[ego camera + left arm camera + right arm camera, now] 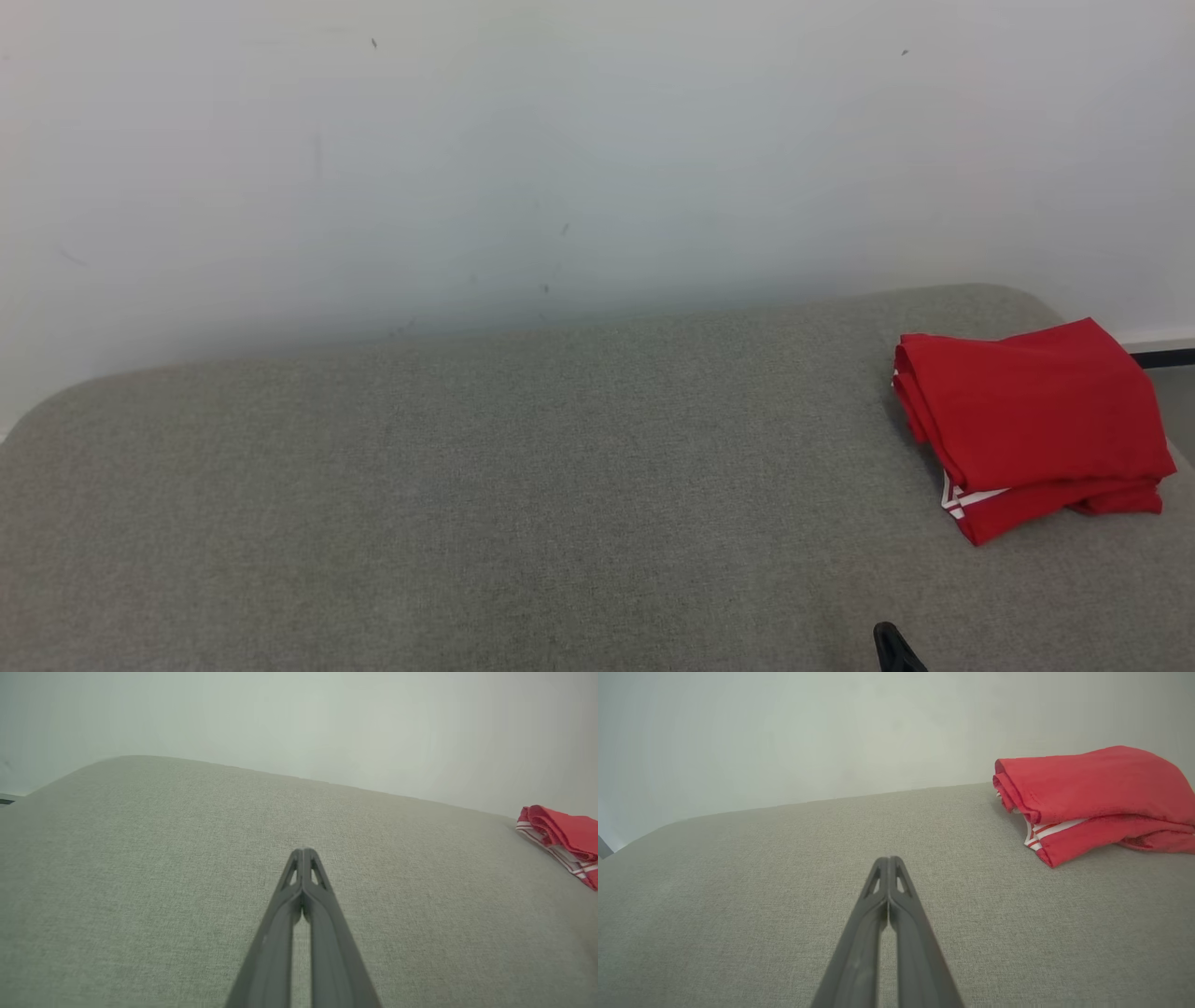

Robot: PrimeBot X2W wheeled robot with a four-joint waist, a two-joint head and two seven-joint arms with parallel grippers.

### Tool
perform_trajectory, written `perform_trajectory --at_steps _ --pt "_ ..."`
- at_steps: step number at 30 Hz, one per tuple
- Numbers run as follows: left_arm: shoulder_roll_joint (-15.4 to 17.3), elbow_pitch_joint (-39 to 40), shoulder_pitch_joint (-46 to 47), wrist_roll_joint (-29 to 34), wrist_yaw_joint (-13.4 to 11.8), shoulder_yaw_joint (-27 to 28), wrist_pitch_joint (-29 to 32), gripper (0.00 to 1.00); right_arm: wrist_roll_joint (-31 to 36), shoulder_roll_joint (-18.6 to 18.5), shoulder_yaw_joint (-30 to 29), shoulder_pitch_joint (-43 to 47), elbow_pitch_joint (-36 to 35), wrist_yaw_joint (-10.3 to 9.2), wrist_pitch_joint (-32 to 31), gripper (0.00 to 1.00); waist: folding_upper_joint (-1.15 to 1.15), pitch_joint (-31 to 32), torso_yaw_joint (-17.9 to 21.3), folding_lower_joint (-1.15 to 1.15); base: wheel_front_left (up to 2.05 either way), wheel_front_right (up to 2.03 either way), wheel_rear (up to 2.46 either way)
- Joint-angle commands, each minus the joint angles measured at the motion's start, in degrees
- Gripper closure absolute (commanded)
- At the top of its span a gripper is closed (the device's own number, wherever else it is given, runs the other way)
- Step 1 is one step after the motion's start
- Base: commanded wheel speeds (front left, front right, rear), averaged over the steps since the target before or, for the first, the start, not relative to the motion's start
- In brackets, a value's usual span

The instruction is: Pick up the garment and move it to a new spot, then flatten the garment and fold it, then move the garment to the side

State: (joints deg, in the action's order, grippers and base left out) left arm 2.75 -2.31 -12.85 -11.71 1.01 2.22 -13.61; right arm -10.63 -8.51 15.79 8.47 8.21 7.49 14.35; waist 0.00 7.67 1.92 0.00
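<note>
1. Left gripper (pixel 304 855) — fingers pressed together, nothing between them. It sits over the bare grey fabric surface (pixel 420 504), well apart from the garment.
2. Middle of the surface: plain weave with no cloth on it, and a white wall (pixel 560 140) behind.
3. Right gripper (pixel 888 861): fingers likewise pressed together and empty, pointing along the surface. The garment lies ahead and to its right, near but not touching.
4. Red garment (pixel 1027 415) with white stripes lies at the far right of the surface, close to the edge — a compact stack of several layers. Its top face is smooth and the lower hems are a little uneven.
5. Progress, as a judgement: the garment still lies bundled at its starting place, so the task appears to be only starting. Left to do: pick up the garment, move it to a new spot, flatten and fold it, then move it to the side.
</note>
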Motion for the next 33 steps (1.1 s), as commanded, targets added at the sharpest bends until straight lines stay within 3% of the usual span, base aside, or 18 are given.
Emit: perform_trajectory --at_steps 1,33 --pt "0.08 0.39 1.2 -1.98 0.32 0.81 0.42 1.0 -2.2 0.2 -0.33 -1.74 -0.65 0.0 -0.29 1.0 0.0 -0.07 -0.02 0.0 0.0 0.0 0.0" --pt "0.13 -2.82 6.88 -32.68 2.77 6.56 9.02 1.0 -34.26 2.27 -3.97 -11.39 5.99 0.0 -6.92 1.0 0.0 -2.18 -0.53 0.0 0.0 0.0 0.0"
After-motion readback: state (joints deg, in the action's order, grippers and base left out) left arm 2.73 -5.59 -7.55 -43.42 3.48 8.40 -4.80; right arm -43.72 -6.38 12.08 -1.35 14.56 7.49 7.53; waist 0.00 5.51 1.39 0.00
